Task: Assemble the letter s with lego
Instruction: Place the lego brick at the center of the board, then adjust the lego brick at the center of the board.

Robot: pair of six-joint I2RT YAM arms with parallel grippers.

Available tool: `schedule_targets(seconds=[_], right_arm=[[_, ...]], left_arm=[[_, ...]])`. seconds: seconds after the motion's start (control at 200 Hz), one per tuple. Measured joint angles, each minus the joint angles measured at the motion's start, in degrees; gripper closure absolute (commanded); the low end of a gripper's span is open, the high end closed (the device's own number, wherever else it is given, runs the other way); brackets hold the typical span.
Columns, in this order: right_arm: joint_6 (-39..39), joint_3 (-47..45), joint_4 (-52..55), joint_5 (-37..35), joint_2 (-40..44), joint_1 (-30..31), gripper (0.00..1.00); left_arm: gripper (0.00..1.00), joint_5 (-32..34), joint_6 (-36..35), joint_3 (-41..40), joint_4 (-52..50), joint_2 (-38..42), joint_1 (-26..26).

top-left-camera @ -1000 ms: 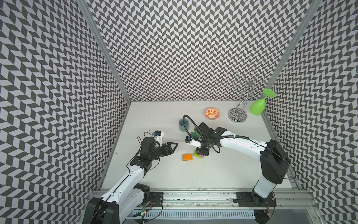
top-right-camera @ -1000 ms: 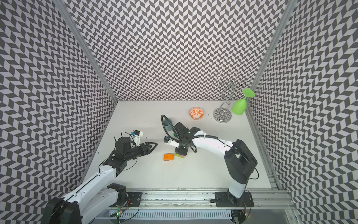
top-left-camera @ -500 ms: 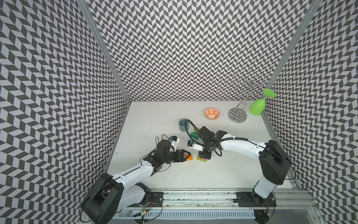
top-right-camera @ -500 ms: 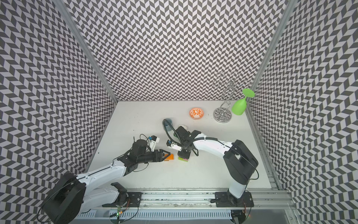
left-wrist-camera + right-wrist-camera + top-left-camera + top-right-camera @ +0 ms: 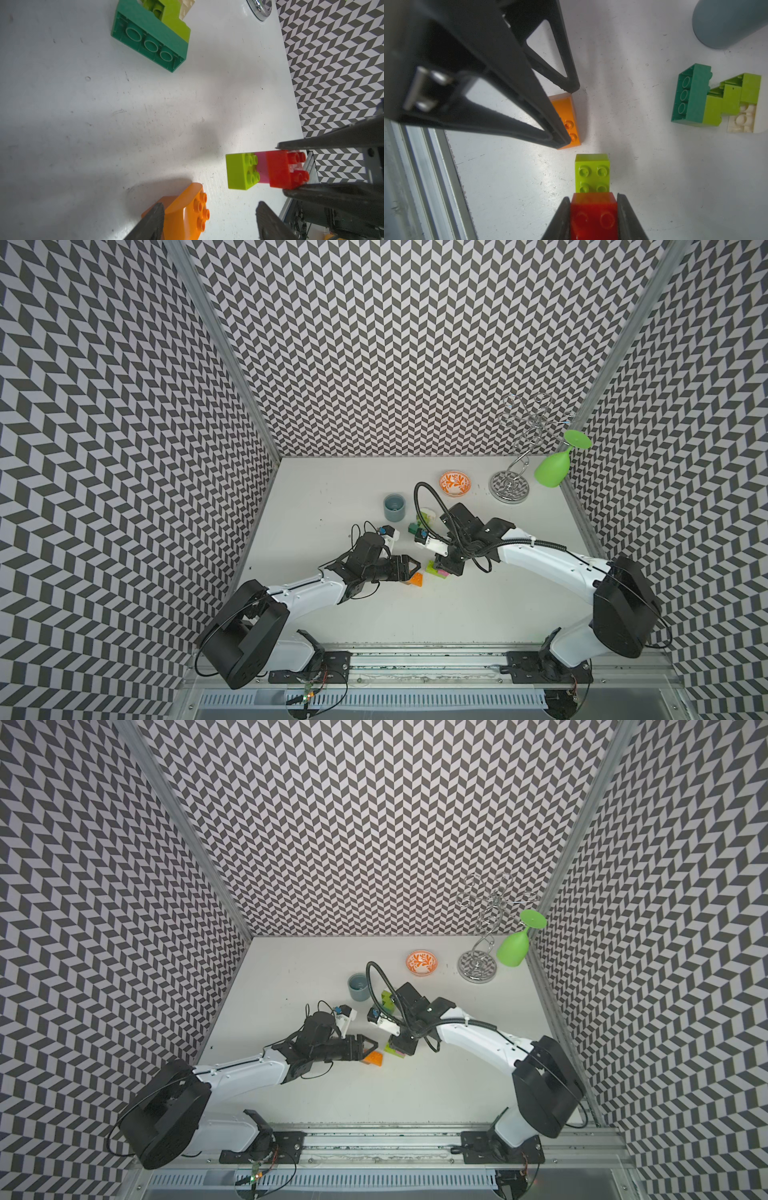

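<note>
I see the left gripper (image 5: 209, 205) low over the table (image 5: 332, 506), its jaws parted and straddling the orange brick (image 5: 187, 212) near the table's middle; one finger overlaps the brick, but I cannot tell whether it touches, and nothing is clamped. Just right of it lies a short joined row of lime brick (image 5: 592, 173), pink brick (image 5: 262, 168) and red brick (image 5: 593, 220); the right gripper (image 5: 592, 197) is pinched tight on the red end. Farther back, the far cluster (image 5: 693, 95) of dark green, lime and white pieces lies tipped, hollow underside showing, just right of the grey-blue cup (image 5: 394, 507).
</note>
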State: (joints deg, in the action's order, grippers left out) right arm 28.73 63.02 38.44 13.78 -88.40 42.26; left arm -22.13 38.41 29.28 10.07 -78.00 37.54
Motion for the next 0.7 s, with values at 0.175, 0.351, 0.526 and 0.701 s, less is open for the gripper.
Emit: schedule_targets(seconds=[0.175,0.351,0.526,0.701], right_arm=[[-0.6,-1.1,-1.1,1.3,0.0,-0.1,0.99],[-0.7,-1.1,-1.3,1.5,0.0,-0.1,1.0],[-0.7,-1.1,-1.3,1.7,0.0,-0.1,1.0],[-0.7,-1.1,-1.7,2.1,0.3,-0.1,1.0]], left_arm=[[0.26,-0.2,0.1,0.1,1.3,-3.5,0.7],[0.26,-1.0,0.2,1.9,3.8,-7.4,2.2],[0.29,-1.7,0.2,3.6,6.3,-11.1,3.1],[0.32,-1.7,-0.2,3.9,7.2,-14.3,3.2]])
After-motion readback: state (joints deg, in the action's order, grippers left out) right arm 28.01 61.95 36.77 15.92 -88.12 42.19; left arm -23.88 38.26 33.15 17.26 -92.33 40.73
